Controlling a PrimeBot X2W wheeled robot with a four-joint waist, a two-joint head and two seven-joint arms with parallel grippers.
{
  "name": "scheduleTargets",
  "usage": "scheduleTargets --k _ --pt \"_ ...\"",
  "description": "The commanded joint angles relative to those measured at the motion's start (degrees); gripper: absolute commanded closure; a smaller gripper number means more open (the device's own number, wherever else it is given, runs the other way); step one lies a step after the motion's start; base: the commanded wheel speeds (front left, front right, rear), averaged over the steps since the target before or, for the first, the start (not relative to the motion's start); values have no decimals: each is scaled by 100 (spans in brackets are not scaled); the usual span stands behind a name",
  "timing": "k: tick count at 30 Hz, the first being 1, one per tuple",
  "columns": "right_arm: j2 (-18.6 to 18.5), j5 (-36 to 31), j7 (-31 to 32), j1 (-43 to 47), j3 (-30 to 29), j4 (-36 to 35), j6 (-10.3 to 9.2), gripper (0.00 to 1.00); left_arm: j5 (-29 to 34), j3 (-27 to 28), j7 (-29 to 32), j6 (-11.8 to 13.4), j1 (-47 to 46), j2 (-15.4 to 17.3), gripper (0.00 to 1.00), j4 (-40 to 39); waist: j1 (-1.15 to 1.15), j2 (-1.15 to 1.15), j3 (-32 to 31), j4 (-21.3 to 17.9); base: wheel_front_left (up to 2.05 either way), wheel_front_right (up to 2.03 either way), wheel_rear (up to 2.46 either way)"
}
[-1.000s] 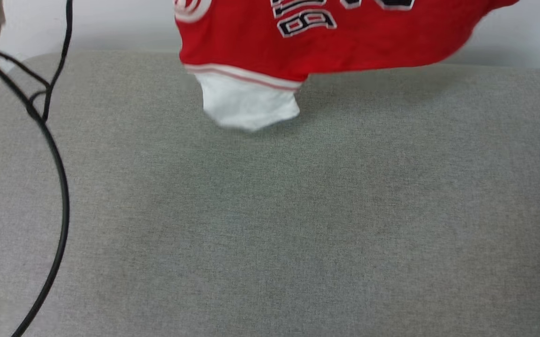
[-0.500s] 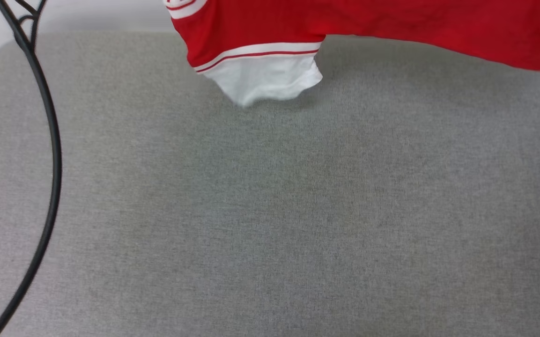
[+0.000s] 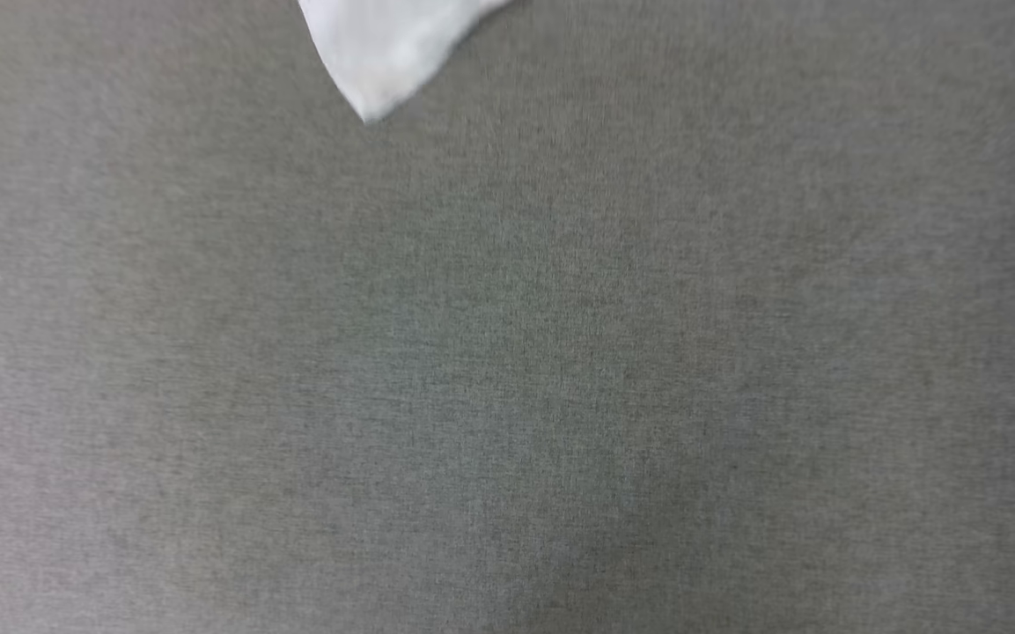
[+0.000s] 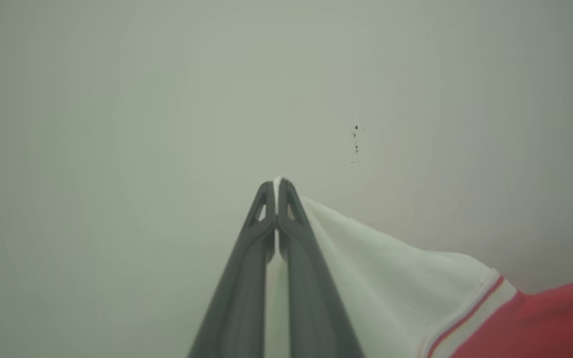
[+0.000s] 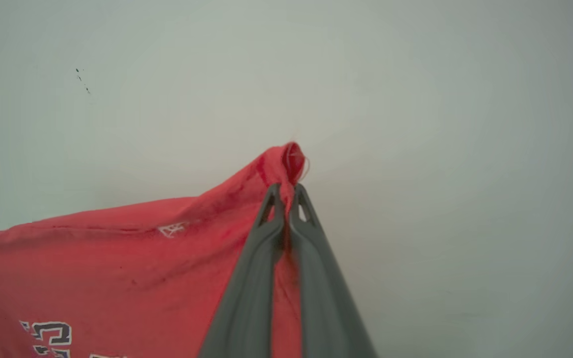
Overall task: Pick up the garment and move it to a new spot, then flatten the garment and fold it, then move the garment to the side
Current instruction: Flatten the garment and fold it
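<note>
While the garment (image 5: 117, 258) is held up, white sleeve (image 4: 390, 278) is pinched betw. left fingers (image 4: 269, 191), red edge (image 5: 291, 156) betw. right fingers (image 5: 275, 191); less of it is seen over bench (image 3: 507, 396) vs. 0.5 s ago.

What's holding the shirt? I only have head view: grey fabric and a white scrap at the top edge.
Observer: That scrap is cloth from the garment. The left gripper is shut on the tip of its white sleeve.
Operator: And the right?
Observer: The right gripper is shut on a bunched red edge, with cloth poking past the tips.
Operator: Print visible?
Observer: Yes. The right wrist view shows black, white-outlined characters at its lower left and a small white logo above them.
</note>
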Motion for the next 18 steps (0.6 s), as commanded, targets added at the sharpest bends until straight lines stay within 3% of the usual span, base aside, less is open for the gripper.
scheduleTargets --k 1,11,18 --pt "-10 -72 -83 -126 -37 83 -5 100 20 18 -47 35 -105 4 100 59 -1 0 354 -4 0 0 0" --pt "-373 -723 -544 -991 67 449 -6 100 -58 40 -288 -270 -651 -313 100 432 -1 0 1072 385 0 0 0" --pt "-559 -642 -727 -583 82 626 -5 100 -168 93 -481 -519 -369 -513 100 573 -1 0 1322 480 0 0 0"
